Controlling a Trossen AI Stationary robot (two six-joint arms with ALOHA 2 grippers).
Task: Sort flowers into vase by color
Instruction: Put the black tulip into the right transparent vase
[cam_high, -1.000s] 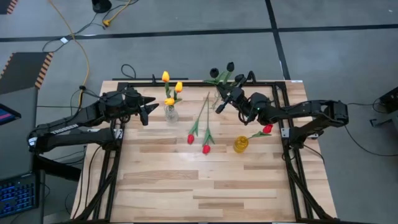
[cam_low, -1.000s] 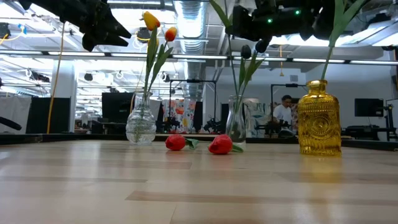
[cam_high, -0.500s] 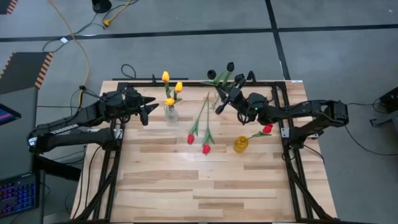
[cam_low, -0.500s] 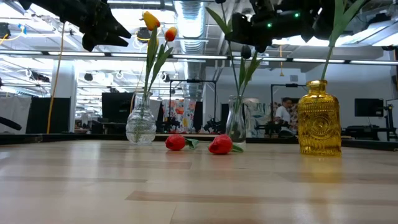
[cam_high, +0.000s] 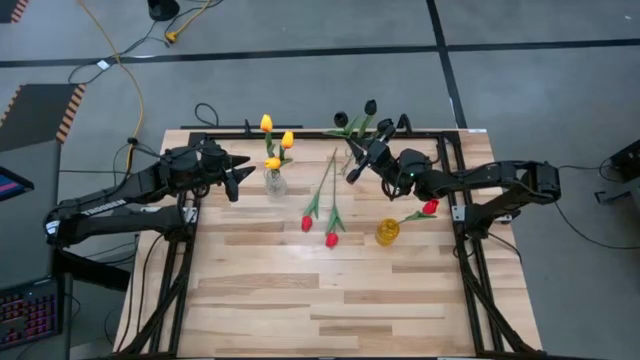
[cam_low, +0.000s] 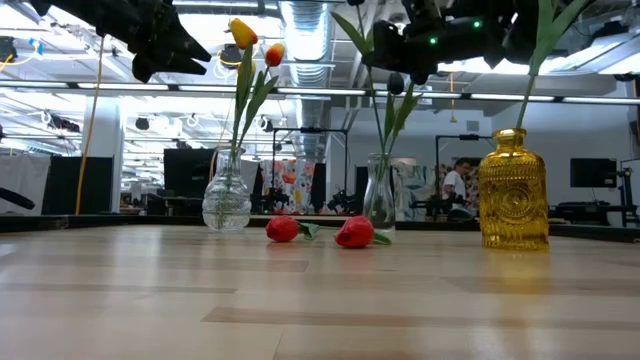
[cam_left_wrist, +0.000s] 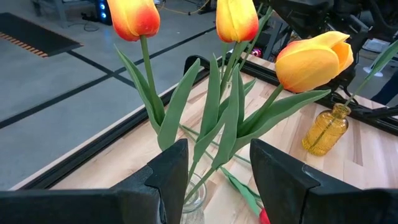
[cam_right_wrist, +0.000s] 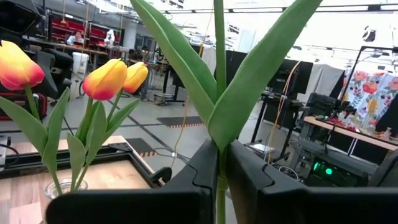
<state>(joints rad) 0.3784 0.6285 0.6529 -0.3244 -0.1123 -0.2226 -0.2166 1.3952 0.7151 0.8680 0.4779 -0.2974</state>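
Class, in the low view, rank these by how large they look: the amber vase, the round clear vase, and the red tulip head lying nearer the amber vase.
1. amber vase
2. round clear vase, shorter, though it may stand farther back
3. red tulip head, clearly smallest

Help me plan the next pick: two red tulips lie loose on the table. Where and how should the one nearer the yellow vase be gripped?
Grip the red tulip by its thin stem, from straight above, jaws across it. It lies flat; mid-stem is bare, clear of the neighbouring red tulip.
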